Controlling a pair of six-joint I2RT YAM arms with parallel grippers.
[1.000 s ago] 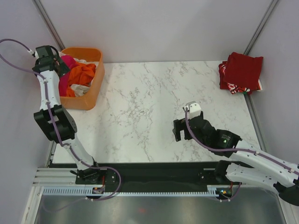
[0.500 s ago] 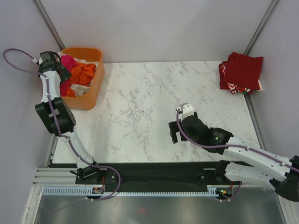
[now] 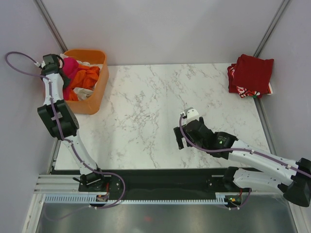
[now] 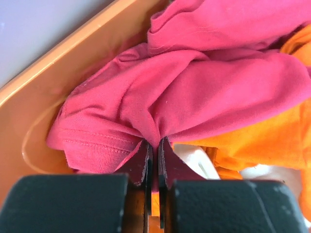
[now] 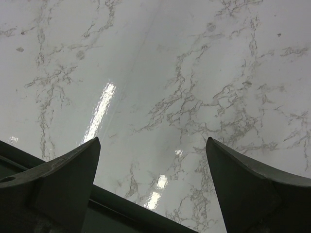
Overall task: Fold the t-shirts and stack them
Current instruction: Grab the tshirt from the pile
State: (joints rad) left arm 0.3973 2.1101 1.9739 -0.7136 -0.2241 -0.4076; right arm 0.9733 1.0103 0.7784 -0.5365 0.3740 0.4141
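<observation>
Pinched almost shut, the left tool [image 4: 154, 145] has its two dark fingers closed on a fold of the crumpled magenta cloth t-shirt [image 4: 204, 92], with only a thin slit between them. The shirt has no clear long axis. From the pinch its bunched folds fan upward and to the right in the left wrist view, and a stitched hem curls at the lower left, close to the fingers. The cloth is soft and deeply creased.

It lies inside the rigid orange plastic basket [image 3: 99, 90], which stands at the far left corner of the white marble-patterned table [image 3: 146, 102]. The magenta shirt is against the basket's left wall. A bright orange cloth t-shirt [image 4: 262, 141] is heaped beside and partly under it on the right, and a bit of white cloth [image 4: 194, 162] shows below both.

At the far right corner of the table sits a folded dark red t-shirt [image 3: 251, 73], a roughly square packet turned slightly askew. It lies on a red-and-white patterned t-shirt [image 3: 240, 89], whose edge shows at the near left side.

Near the middle of the table's near edge, the right tool [image 5: 153, 141] hangs with its fingers spread wide, holding nothing.
</observation>
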